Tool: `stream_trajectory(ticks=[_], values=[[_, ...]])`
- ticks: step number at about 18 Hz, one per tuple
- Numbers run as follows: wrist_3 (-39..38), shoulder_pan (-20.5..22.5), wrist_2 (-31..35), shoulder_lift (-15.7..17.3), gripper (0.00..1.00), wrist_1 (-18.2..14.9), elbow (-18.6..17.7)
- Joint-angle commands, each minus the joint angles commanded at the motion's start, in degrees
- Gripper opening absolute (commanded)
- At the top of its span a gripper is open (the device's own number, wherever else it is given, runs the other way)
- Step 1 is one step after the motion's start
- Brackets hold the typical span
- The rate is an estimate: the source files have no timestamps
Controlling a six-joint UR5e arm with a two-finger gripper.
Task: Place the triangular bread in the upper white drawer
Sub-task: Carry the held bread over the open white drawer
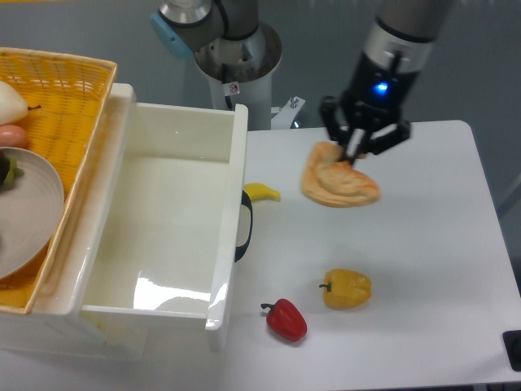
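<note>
The triangular bread (pixel 335 181) is golden-orange and flat, hanging in the air above the table's back middle. My gripper (pixel 356 154) is shut on its upper edge and holds it up. The upper white drawer (pixel 171 220) stands pulled open at the left, glossy and deep, with nothing in it. Its black curved handle (pixel 245 225) faces right. The bread is well to the right of the drawer and apart from it.
A small yellow banana-like piece (pixel 262 192) lies by the drawer handle. A yellow bell pepper (pixel 348 288) and a red pepper (pixel 286 319) lie near the table's front. A yellow wicker basket (pixel 57 106) with a grey plate (pixel 28 208) sits at far left.
</note>
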Motion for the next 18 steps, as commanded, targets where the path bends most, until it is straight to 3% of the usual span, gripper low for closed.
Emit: stream_trajectory(ticks=[9, 18], values=[[-2.56, -9.14, -1.42, 0.54, 0.0, 0.61, -2.19], [-2.21, -14.86, -0.8, -4.38, 0.0, 2.55, -3.34]])
